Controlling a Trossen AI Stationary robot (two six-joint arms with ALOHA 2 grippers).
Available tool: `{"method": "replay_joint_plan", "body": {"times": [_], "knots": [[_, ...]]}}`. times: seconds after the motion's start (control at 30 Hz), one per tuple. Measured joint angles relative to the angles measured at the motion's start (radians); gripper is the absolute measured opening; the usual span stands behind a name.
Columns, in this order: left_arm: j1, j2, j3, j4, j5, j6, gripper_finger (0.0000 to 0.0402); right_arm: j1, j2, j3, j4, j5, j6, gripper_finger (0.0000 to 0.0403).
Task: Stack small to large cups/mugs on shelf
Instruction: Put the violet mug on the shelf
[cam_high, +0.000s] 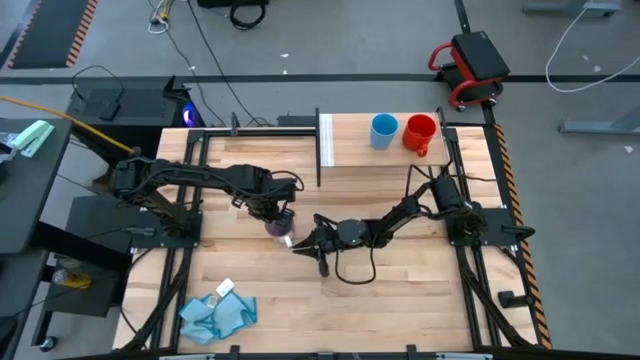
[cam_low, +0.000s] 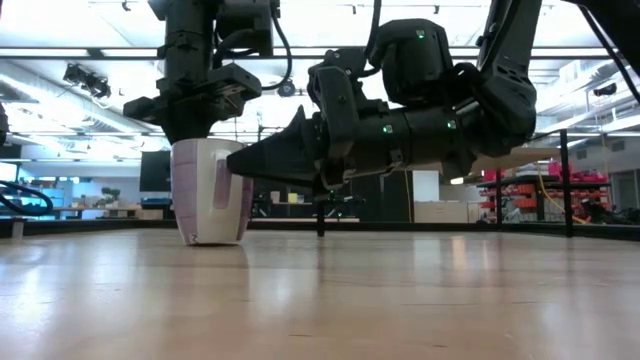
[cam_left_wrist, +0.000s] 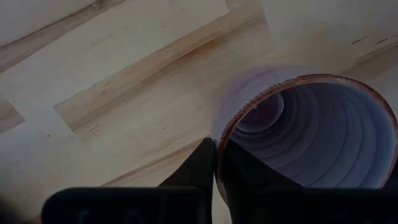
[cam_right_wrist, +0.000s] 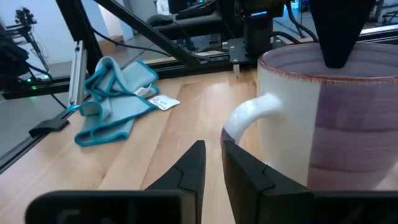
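Observation:
The purple and white mug (cam_high: 278, 228) stands upright with its bottom on the tabletop (cam_low: 208, 238), near the table's middle. My left gripper (cam_left_wrist: 216, 155) comes down on it from above and is shut on its rim. My right gripper (cam_right_wrist: 214, 152) lies level just to the mug's right. Its fingers are a narrow gap apart with nothing between them, and their tips are just below the mug's white handle (cam_right_wrist: 249, 115). A light-blue cup (cam_high: 384, 131) and a red mug (cam_high: 420, 133) stand on the shelf (cam_high: 360, 165) at the far right. My left gripper pinches the mug's rim (cam_left_wrist: 219, 138), with one finger (cam_left_wrist: 255, 177) inside the mug and the other (cam_left_wrist: 196, 171) outside against its wall. The fingers point straight down. The mug stands upright on the table. My right gripper is close to the handle; I cannot tell whether it touches it.
A crumpled blue cloth (cam_high: 218, 313) and a small white tag (cam_high: 224, 288) lie near the table's front left. The shelf has a white panel (cam_high: 325, 140) at its left end. Bare wood (cam_high: 420, 290) lies at the front right.

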Motion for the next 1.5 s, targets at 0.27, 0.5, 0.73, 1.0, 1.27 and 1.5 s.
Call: {"method": "replay_joint_plan", "body": {"times": [0.27,0.5,0.73,1.0,1.27,1.5], "knots": [[0.000,0.000,0.000,0.001,0.001,0.001,0.0024,-0.008,-0.009,0.000,-0.059,-0.006,-0.012,0.0064],[0.000,0.000,0.000,0.005,0.002,0.000,0.0037,-0.013,-0.016,-0.001,-0.076,-0.008,-0.016,0.0064],[0.000,0.000,0.000,0.006,0.002,0.000,0.0023,-0.013,-0.016,0.002,-0.078,-0.014,-0.042,0.0082],[0.000,0.000,0.000,0.016,0.002,-0.006,0.0039,-0.017,-0.016,0.065,-0.136,-0.026,-0.061,0.0123],[0.000,0.000,-0.001,0.027,0.003,-0.008,0.0026,-0.017,-0.006,0.127,-0.237,-0.048,-0.052,0.0107],[0.000,0.001,-0.002,0.042,0.006,-0.006,0.0041,-0.017,-0.006,0.119,-0.235,-0.055,-0.012,0.0038]]}}
